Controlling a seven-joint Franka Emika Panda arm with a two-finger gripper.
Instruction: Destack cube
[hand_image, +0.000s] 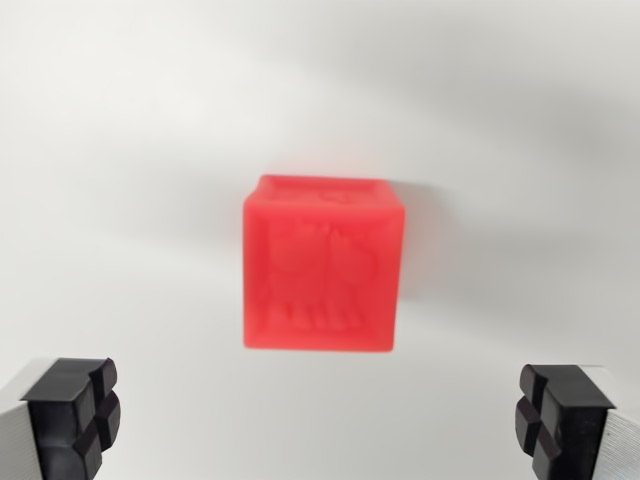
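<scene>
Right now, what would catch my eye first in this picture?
A bright red cube sits in the middle of a plain white surface, with a raised figure on its top face, too blurred to make out. At the bottom corners, two black fingertips of the open gripper stand wide apart, touching nothing.

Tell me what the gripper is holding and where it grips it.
Nothing is held. The gripper is open, its jaws spread wide at the bottom corners of the wrist view, and the red cube sits apart from both, untouched.
</scene>
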